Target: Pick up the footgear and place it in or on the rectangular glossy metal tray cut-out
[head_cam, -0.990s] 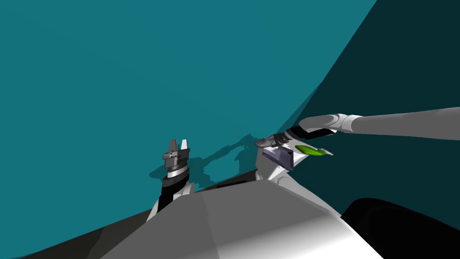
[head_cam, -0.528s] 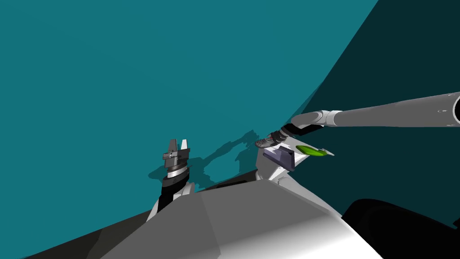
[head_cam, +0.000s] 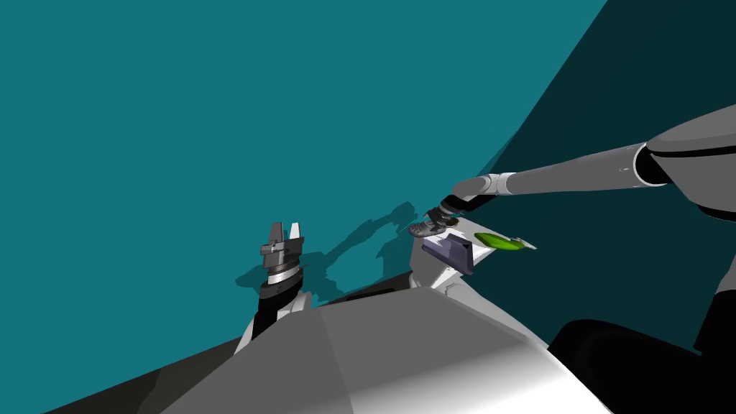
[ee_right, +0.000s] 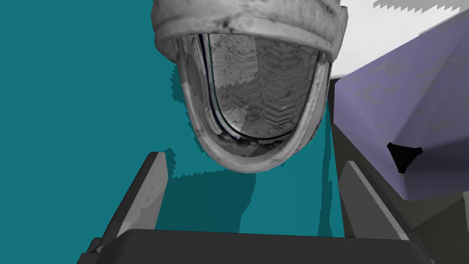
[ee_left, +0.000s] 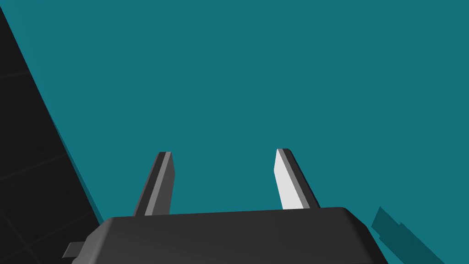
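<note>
A grey, worn shoe lies at the edge of a white surface, next to a purple box. My right gripper reaches down to it from the right. In the right wrist view the shoe's open heel end faces the open right gripper. The heel rim lies level with the fingertips, and neither finger presses it. My left gripper is at the left over a teal tabletop, and it stands open with nothing in it.
A flat green thing lies on the white surface just right of the purple box. The teal tabletop is under everything. A shadow darkens it at the right.
My right arm has swung: its elbow and upper arm have risen at the right and the forearm now slopes down to the shoe. The shoe and the left arm have stayed put.
</note>
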`<state>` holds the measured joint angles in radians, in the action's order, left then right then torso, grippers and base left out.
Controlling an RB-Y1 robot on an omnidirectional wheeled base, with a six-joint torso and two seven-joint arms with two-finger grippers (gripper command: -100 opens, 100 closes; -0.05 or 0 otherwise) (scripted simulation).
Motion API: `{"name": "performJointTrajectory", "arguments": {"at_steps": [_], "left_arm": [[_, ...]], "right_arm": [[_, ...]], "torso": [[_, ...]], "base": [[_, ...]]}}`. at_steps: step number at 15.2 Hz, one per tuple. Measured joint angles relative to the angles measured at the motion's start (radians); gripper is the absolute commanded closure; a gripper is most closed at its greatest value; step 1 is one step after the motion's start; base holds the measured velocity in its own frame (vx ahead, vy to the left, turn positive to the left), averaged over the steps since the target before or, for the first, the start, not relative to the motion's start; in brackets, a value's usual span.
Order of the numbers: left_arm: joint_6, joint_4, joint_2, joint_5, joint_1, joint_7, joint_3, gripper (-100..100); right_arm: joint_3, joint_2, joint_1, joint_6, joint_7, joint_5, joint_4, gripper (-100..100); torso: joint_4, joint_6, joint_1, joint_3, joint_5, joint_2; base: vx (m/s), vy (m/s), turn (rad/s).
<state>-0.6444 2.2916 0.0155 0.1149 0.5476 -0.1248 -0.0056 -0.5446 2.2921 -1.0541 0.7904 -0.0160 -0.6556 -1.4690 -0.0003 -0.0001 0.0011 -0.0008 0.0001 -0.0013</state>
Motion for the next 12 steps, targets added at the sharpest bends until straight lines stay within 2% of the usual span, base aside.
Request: {"name": "performJointTrajectory", "arguments": {"at_steps": [3,5,6,12], "left_arm": [[0.000,0.000,0.000,0.000,0.000,0.000,0.000,0],[0.000,0.000,0.000,0.000,0.000,0.000,0.000,0],[0.000,0.000,0.000,0.000,0.000,0.000,0.000,0],[0.000,0.000,0.000,0.000,0.000,0.000,0.000,0]], "right_arm": [[0.006,-0.010,-0.014,-0.018,-0.005,-0.005,-0.012,-100],[0.005,-0.014,-0.038,-0.040,-0.015,0.001,-0.014,-100],[0.005,-0.014,-0.042,-0.045,-0.019,0.003,-0.014,100],[0.003,-0.008,-0.033,-0.032,-0.017,0.004,-0.008,100]], "torso": [[0.000,0.000,0.000,0.000,0.000,0.000],[0.000,0.000,0.000,-0.001,0.000,-0.001],[0.000,0.000,0.000,0.000,0.000,-0.001],[0.001,0.000,-0.002,0.001,0.000,0.000]], "base": [[0.028,0.013,0.063],[0.021,0.012,0.036],[0.006,0.003,0.000],[-0.009,-0.005,-0.031]]}}
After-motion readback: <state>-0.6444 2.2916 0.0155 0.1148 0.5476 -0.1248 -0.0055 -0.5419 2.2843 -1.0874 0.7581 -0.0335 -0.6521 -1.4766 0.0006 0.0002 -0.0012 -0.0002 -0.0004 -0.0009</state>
